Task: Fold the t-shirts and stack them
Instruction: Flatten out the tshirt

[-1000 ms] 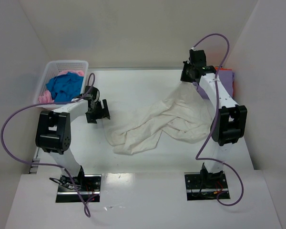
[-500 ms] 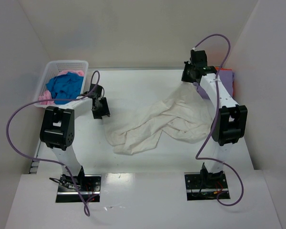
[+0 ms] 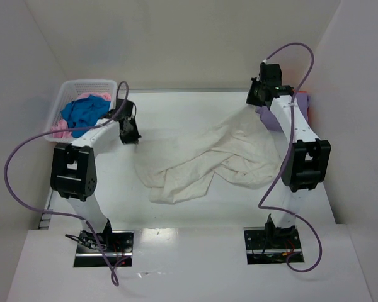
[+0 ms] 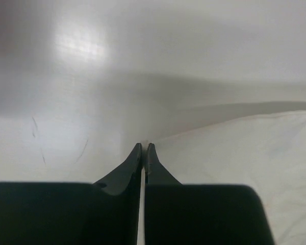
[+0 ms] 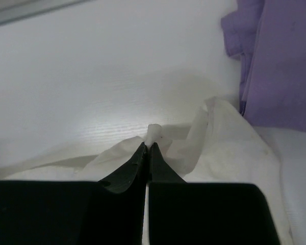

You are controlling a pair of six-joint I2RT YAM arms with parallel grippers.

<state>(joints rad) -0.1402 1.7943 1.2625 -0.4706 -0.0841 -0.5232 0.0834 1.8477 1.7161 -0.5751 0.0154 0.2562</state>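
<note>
A large cream-white t-shirt (image 3: 201, 160) lies crumpled across the middle of the table, pulled out between both arms. At its left end my left gripper (image 3: 130, 137) is shut, and in the left wrist view the cloth's edge (image 4: 245, 153) runs straight into the closed tips (image 4: 144, 147). My right gripper (image 3: 257, 99) is at the far right, shut on a pinch of the same shirt (image 5: 219, 148), with a nub of cloth poking out past its tips (image 5: 147, 145). A lavender-purple t-shirt (image 5: 280, 61) lies just right of it (image 3: 300, 100). Blue (image 3: 85, 113) and pink (image 3: 60, 129) t-shirts sit in the basket.
The white lattice basket (image 3: 88, 82) stands at the far left corner, just behind my left arm. White walls close in the table at the back and on both sides. Purple cables loop from both arms.
My left gripper has closed from wide open and moved toward the back of the table. The right gripper shifted slightly back and right. The cream-white shirt's left part has drawn up and to the left.
</note>
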